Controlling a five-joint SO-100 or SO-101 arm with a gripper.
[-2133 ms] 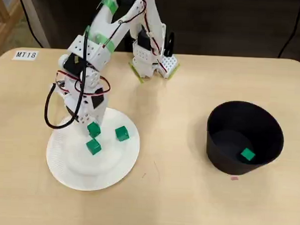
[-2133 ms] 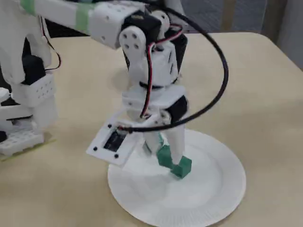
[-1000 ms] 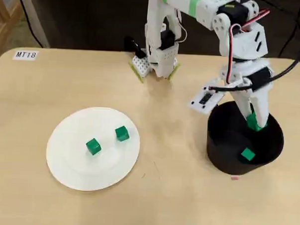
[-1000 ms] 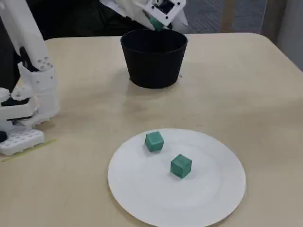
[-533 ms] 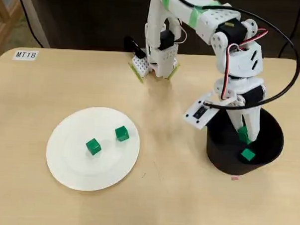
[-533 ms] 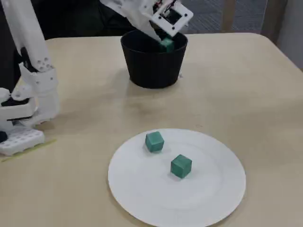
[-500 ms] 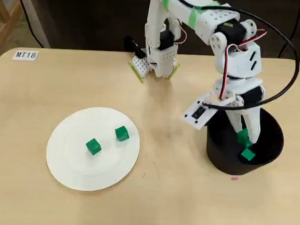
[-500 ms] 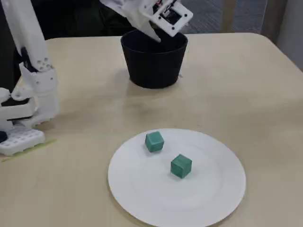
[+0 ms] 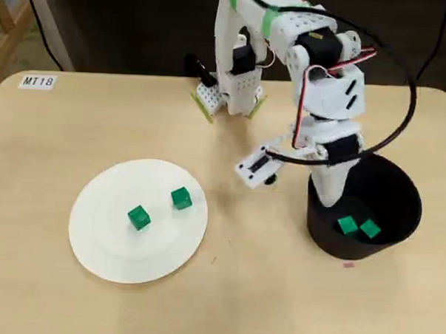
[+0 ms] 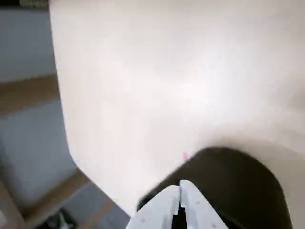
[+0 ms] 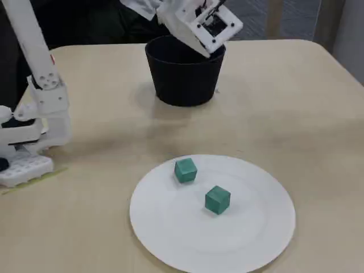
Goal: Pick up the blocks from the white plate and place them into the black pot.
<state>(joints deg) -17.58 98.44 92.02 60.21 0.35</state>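
The white arm's fingers (image 10: 181, 196), closed on nothing, sit in the round matte black pot (image 9: 399, 208) with two green cubes (image 9: 347, 226); next, reach for two cubes (image 9: 138, 217) on the round white plate (image 9: 101, 243).

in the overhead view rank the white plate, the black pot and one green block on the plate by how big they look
1. White plate, clearly widest.
2. Black pot, narrower across, though its rim stands nearer the camera.
3. Green block, by far the smallest; the plate's other block looks the same size.
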